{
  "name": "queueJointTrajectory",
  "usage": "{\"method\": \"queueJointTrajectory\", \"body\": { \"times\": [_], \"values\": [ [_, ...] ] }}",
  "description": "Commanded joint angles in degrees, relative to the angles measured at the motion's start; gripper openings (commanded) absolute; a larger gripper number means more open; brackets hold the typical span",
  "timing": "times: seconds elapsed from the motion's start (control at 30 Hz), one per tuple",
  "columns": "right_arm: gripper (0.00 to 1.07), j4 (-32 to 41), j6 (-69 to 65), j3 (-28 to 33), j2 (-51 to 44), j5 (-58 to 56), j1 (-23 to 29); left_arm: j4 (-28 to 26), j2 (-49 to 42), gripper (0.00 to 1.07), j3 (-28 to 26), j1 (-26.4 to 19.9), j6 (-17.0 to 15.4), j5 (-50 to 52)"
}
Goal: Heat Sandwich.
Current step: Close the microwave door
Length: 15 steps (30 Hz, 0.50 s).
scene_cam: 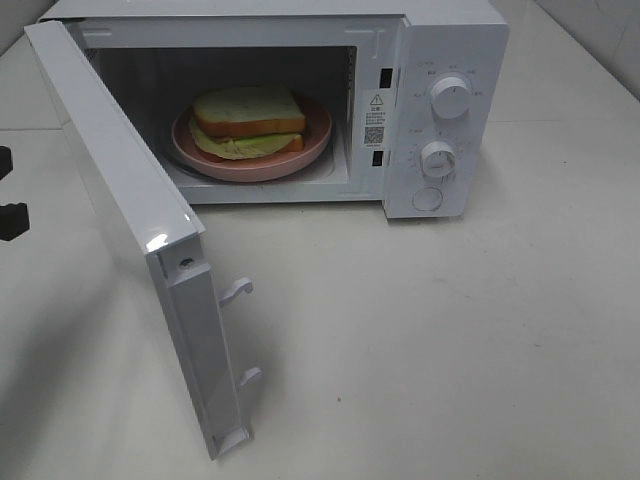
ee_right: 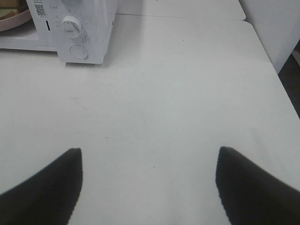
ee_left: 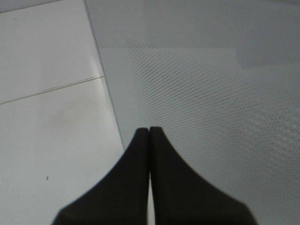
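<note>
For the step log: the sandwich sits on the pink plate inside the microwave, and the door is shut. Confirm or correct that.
Wrong about the door: the exterior high view shows it standing wide open. The sandwich does sit on the pink plate inside the microwave.

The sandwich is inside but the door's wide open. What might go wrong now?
1. The shut left gripper sits by the door. Pushing on that smooth panel, it might slide off.
2. A weak push could leave the latch hooks uncaught and the door ajar.
3. The pink plate looks near the front edge, so the door might bump it and shift the sandwich.
</note>
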<state>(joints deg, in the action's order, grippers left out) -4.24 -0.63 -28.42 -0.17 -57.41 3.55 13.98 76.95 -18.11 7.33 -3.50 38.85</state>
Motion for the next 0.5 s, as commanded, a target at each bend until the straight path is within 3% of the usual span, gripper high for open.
{"method": "queueJointTrajectory", "body": {
  "times": [0.03, 0.2, 0.33, 0.5],
  "values": [
    [0.75, 0.17, -0.74, 0.0, -1.66, 0.4, -0.23, 4.3, 2.86, 0.0, -0.11, 0.4, -6.42, 5.39],
    [0.75, 0.17, -0.74, 0.0, -1.66, 0.4, -0.23, 10.31, 6.93, 0.0, -0.11, 0.4, -9.74, 12.15],
    [0.75, 0.17, -0.52, 0.0, -1.66, 0.4, -0.23, 10.83, 9.51, 0.0, -0.11, 0.4, -12.2, 15.81],
    [0.75, 0.17, -0.52, 0.0, -1.66, 0.4, -0.23, 11.46, 10.03, 0.0, -0.23, 1.89, -12.49, 16.16]
  ]
}}
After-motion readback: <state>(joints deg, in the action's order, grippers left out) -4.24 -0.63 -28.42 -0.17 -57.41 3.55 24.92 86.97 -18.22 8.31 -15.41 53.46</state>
